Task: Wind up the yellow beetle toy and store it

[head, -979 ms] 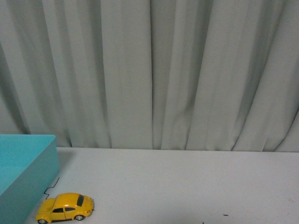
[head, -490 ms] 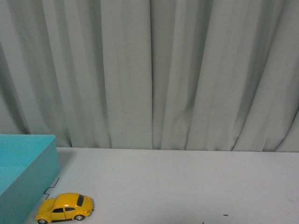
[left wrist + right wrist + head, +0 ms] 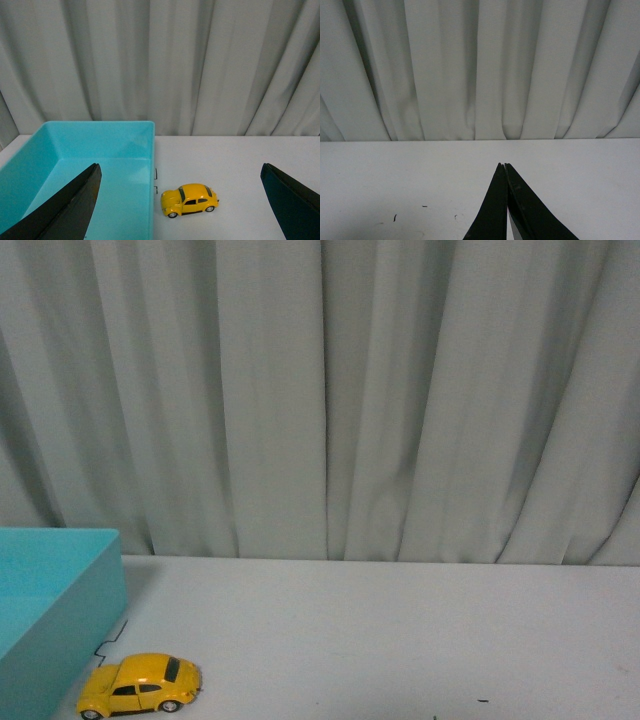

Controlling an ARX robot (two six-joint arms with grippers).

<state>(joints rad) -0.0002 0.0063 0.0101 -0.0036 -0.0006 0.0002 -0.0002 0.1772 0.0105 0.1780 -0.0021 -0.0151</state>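
Front view: yellow beetle toy (image 3: 140,685) at 7 o'clock of frame, on wheels on white table (image 3: 400,630); teal bin (image 3: 50,590) just beside, at toy's 9 o'clock. Left gripper (image 3: 180,169) spread wide, empty. Right gripper (image 3: 504,166) pressed together, empty.

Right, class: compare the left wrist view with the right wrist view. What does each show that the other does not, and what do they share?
Only the left wrist view shows the yellow beetle toy, standing on its wheels beside the turquoise bin, and the left gripper with its fingers spread wide. Only the right wrist view shows the right gripper, closed with nothing between its fingers, and a few small dark marks on the tabletop. Both show the white table and the pale grey curtain behind it.
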